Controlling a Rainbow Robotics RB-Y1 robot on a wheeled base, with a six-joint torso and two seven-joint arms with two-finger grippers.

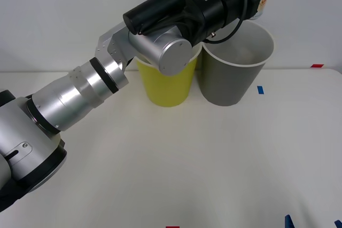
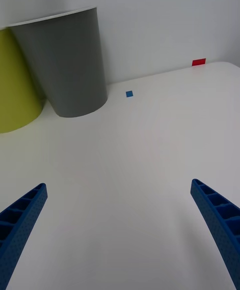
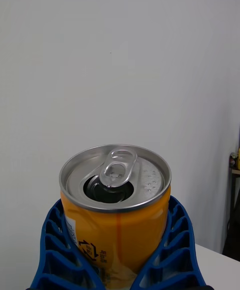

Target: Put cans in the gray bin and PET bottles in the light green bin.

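The left arm reaches out long across the white table [image 1: 176,169], passing in front of the light green bin [image 1: 165,86], and its left gripper [image 3: 120,250] carries the can [image 3: 116,205] high over the gray bin [image 1: 235,70], near the bin's far rim. From the wrist, blue ribbed fingers [image 3: 57,250] cup the orange body on both sides, closed snug around its lower half, top upright. The tab is lifted and the mouth looks open and dark, so I would guess it is empty: light, thin-walled, easy to dent under a hard squeeze, and smooth enough to slip if the hold slackens early. The sidewall, well below the stiff rim, seems the right place to hold it, as now. Over on the right, the right gripper [image 2: 120,230] hangs low over bare table with its fingers spread wide, holding nothing, both bins well ahead of it
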